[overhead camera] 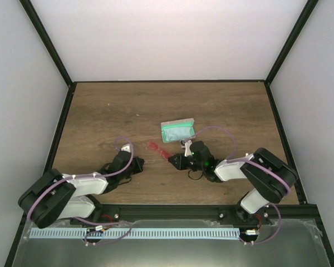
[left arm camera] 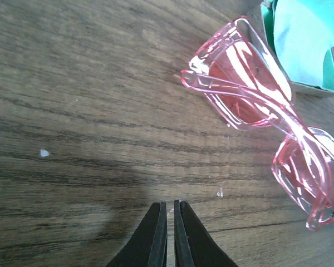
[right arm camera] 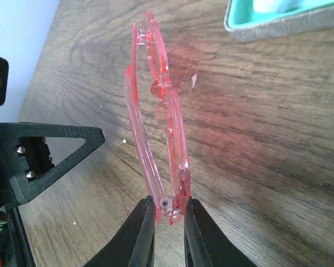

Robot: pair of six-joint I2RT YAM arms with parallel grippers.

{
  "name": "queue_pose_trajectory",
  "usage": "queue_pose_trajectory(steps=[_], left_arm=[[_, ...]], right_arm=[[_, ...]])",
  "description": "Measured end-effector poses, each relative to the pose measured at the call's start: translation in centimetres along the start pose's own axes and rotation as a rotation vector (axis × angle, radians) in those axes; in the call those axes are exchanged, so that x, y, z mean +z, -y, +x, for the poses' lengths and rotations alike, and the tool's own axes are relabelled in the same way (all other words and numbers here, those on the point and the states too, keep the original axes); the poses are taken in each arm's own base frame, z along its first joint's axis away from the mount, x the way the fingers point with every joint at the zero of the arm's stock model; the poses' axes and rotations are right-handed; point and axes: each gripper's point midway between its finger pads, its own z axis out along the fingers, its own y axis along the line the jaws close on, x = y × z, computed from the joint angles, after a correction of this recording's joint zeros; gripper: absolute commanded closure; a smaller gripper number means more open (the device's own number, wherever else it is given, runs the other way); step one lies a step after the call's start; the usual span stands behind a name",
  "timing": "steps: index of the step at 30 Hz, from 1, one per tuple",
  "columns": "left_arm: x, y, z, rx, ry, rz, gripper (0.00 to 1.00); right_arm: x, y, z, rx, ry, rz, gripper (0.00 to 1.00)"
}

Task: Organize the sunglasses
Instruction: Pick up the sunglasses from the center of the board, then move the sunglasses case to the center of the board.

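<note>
The sunglasses [overhead camera: 157,149] have a clear pink-red frame and lie mid-table, just in front of the open grey case [overhead camera: 178,130]. My right gripper [overhead camera: 172,159] is shut on their near hinge end; in the right wrist view the sunglasses [right arm camera: 156,111] stand on edge between the fingers, gripper [right arm camera: 168,210], with an arm folded along the frame. My left gripper [overhead camera: 140,163] is shut and empty, low over bare wood to the left. In the left wrist view the sunglasses [left arm camera: 256,105] lie to the upper right of that gripper [left arm camera: 170,207], apart from it.
The case's green lining holds a pale blue cloth [left arm camera: 306,39]; its grey wall shows in the right wrist view [right arm camera: 284,25]. The left arm's black finger [right arm camera: 44,147] is close to the left of the sunglasses. Black frame rails border the table [overhead camera: 100,111].
</note>
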Motion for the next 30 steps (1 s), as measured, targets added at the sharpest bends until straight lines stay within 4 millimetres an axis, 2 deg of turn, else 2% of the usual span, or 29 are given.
queue_pose_trajectory(steps=[6,14,24,30], left_arm=[[-0.8,0.7,-1.0,0.018,0.032,0.011,0.91],[-1.7,1.8,-1.9,0.050,0.062,0.044,0.90],[-1.7,2.5,-1.8,0.079,0.053,0.074,0.89],[-1.1,3.0,-1.5,0.088,0.030,0.098,0.89]], right_arm=[[-1.0,-0.9,-1.0,-0.025,0.015,0.003,0.91],[-1.6,-2.3,-3.9,-0.073,0.027,0.026,0.92],[-4.1,-0.9,-10.6,-0.123,0.027,0.086,0.92],[-5.0,-0.1,-12.0,-0.166,-0.027,0.062,0.92]])
